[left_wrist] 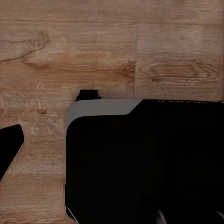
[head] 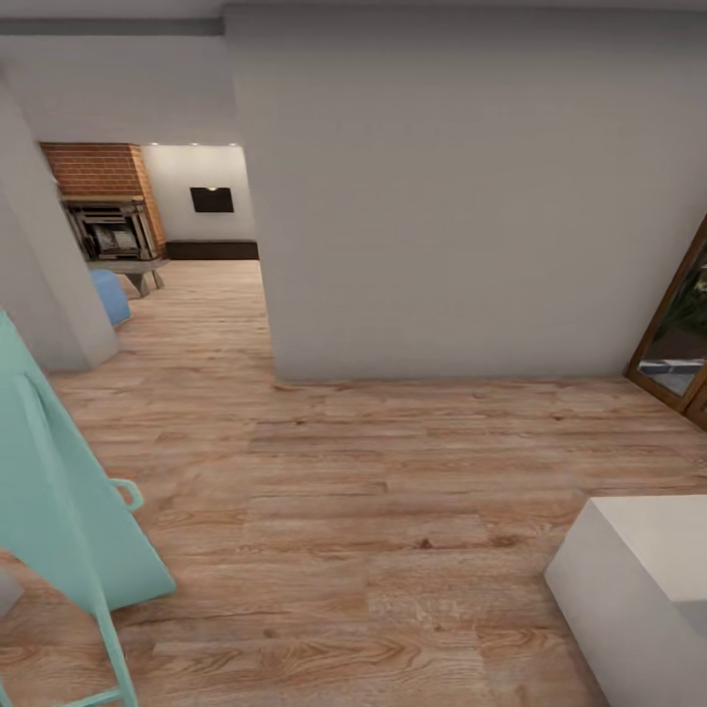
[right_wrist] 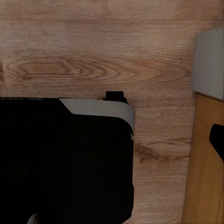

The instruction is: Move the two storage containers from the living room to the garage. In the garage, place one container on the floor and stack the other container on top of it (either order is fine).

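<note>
Light wood plank flooring (head: 393, 491) spreads across the head view, meeting a broad plain white wall (head: 442, 196) that stands straight ahead. Past the left end of that wall, an opening leads into the living room (head: 177, 226), where a red brick fireplace (head: 103, 211) with a dark firebox sits against the far side. Beside the fireplace, on the pale back wall, hangs a small black TV (head: 212, 199), and below the fireplace a blue seat (head: 110, 295) peeks out from behind a white wall corner. On the near side of the broad wall, to its right, a wood-framed glass door (head: 682, 324) shows greenery through the pane. Nearer the camera, left of the wall, a mint-green slanted object (head: 59, 491) with thin legs rests on the planks, and to the right a white block (head: 638, 589) stands on the floor.

Both wrist views look down on the planks, each with a black, grey-edged body of the robot (left_wrist: 144, 163) across much of the picture. In the right wrist view a yellowish wooden strip (right_wrist: 205, 163) and a grey edge run along one side. A dark tip at the border of each wrist view may be a fingertip, so I cannot tell whether either gripper is spread or pressed together. No orange-red bins appear among these things.
</note>
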